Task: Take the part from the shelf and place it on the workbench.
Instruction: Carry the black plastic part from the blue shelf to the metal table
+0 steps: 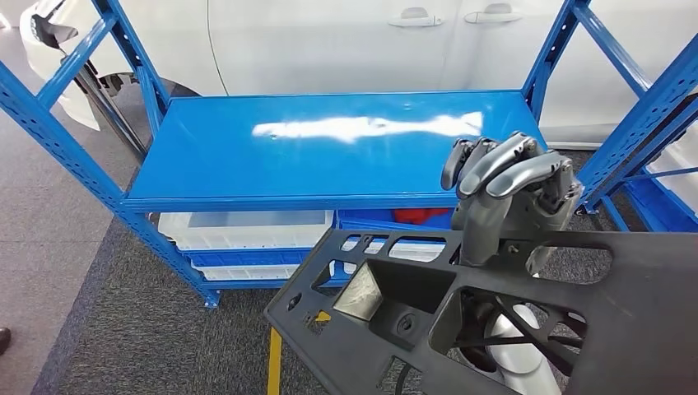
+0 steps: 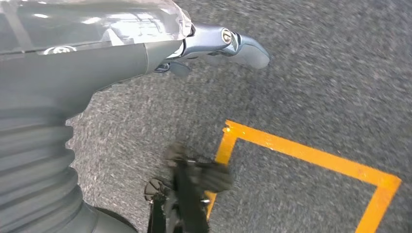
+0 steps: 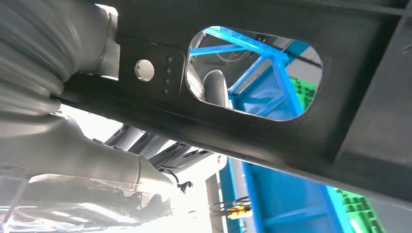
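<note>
closest in, the part (image 1: 527, 321), a large flat black plastic panel with cut-out windows, is off the shelf and carried in front of the robot's body, tilted, its near corner hanging over the grey carpet (image 1: 165, 346) and a strip of yellow floor tape (image 1: 274, 362). the right hand (image 1: 510, 193) comes up through one of the panel's openings, its fingers (image 1: 502, 164) curled over and clenched around a bar of the part; the right wrist view shows the same black frame lying tight against the hand's ribbed cover. the left hand (image 2: 145, 53) hangs low over the carpet beside a yellow marked corner; one finger sticks out straight, but whether the rest are released or clenched i cannot tell, and it seems to hold nothing.

beyond the part stands the blue shelf (image 1: 329, 140), its top deck bare and shiny, with white bins (image 1: 247, 229) and something red (image 1: 421, 216) on the level below. behind that is a white car door (image 1: 370, 41).

the step in hand looks like carrying the part away toward the tabletop. to do it well, keep the one-handed hold firm, level the panel so it doesn't swing, and clear the shelf's uprights before turning.
</note>
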